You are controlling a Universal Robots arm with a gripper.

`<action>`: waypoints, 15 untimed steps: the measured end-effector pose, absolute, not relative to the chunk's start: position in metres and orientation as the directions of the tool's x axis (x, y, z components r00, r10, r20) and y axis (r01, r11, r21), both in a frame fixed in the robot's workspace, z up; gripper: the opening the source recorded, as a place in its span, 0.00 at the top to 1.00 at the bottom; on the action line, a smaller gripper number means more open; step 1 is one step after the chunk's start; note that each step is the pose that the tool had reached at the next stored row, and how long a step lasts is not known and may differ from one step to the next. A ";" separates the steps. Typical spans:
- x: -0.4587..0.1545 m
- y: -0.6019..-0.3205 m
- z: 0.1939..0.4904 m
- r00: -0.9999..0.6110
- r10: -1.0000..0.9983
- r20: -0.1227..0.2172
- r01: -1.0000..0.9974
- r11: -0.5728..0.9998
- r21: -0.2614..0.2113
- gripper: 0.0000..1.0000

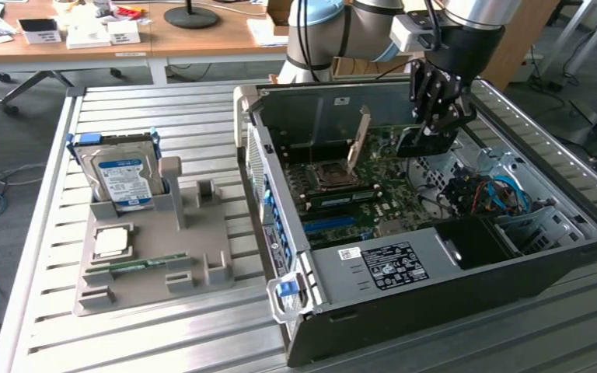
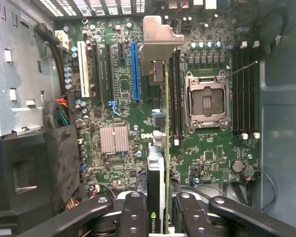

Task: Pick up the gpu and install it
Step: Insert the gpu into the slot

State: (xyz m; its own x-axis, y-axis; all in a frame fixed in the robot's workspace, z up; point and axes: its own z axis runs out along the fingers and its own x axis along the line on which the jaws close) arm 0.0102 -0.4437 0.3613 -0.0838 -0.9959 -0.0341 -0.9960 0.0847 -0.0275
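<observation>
The gpu (image 1: 407, 144) is a green card with a black fan and a silver bracket at one end. It hangs on edge inside the open computer case (image 1: 547, 268), above the green motherboard (image 1: 356, 206). My gripper (image 1: 438, 124) reaches down from above and is shut on the card's fan end. In the wrist view the gpu (image 2: 166, 123) appears edge-on, with its bracket at the far end. It lies between the blue slot (image 2: 134, 69) and the black memory slots (image 2: 176, 98). My black gripper (image 2: 160, 205) clamps it from both sides.
A silver hard drive with a blue label (image 1: 122, 175) stands in a grey holder (image 1: 153, 256) at the exterior view's left, with a processor chip (image 1: 112, 241) and a memory stick (image 1: 137, 264). Inside the case are the processor socket (image 2: 207, 101), a heat sink (image 2: 113, 139) and cable bundles (image 2: 59, 116).
</observation>
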 end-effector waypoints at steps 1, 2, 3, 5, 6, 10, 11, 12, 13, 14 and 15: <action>0.010 -0.444 0.361 -0.084 -0.996 -0.034 -0.996 0.085 -0.028 0.73; 0.010 -0.444 0.361 -0.084 -0.996 -0.034 -0.996 0.085 -0.028 0.73; 0.010 -0.444 0.361 -0.084 -0.996 -0.034 -0.996 0.085 -0.028 0.73; 0.009 -0.444 0.361 -0.084 -0.996 -0.034 -0.996 0.085 -0.028 0.73; 0.009 -0.444 0.361 -0.084 -0.996 -0.034 -0.996 0.085 -0.028 0.73; 0.008 -0.444 0.361 -0.084 -0.996 -0.034 -0.996 0.085 -0.028 0.73; 0.008 -0.444 0.361 -0.084 -0.996 -0.034 -0.996 0.085 -0.028 0.73; 0.008 -0.444 0.361 -0.084 -0.996 -0.034 -0.996 0.085 -0.028 0.73; 0.008 -0.444 0.361 -0.084 -0.996 -0.034 -0.996 0.085 -0.028 0.73; 0.007 -0.444 0.361 -0.084 -0.996 -0.034 -0.996 0.085 -0.028 0.73; 0.006 -0.444 0.361 -0.084 -0.996 -0.034 -0.996 0.085 -0.028 0.73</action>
State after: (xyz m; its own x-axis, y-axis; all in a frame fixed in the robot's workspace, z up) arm 0.0065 -0.4436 0.3607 -0.0838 -0.9959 -0.0343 -0.9960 0.0848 -0.0277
